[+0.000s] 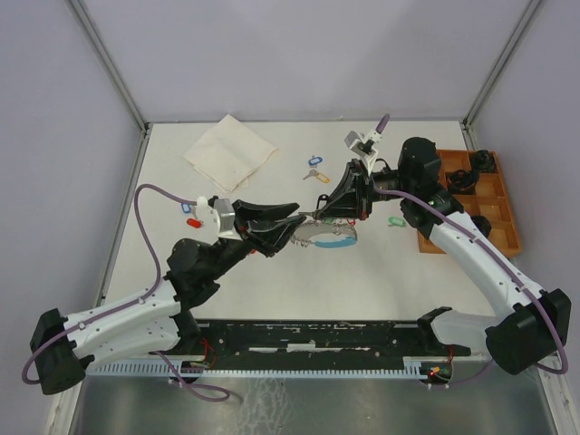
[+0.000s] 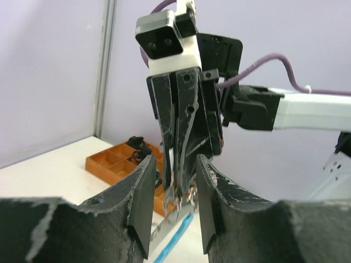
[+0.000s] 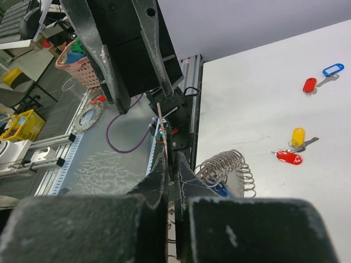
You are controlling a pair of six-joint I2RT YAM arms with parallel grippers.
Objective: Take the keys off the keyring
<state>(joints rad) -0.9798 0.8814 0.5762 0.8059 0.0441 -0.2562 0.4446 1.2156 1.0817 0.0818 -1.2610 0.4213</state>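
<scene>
I see my left fingers (image 2: 143,197) apart, my right fingers (image 2: 184,126) pressed together, both tips right at the keyring (image 1: 328,238).

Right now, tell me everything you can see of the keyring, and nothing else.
The keyring is a large loop of silvery spiral coil joined to a curved light-blue band. It hangs from the right hand above the middle of the table, the band toward the near edge. The right hand, shut, pinches a thin metal piece at its end nearer the left arm; key or coil, I cannot tell. The left hand, open, straddles that spot, gripping nothing.
</scene>
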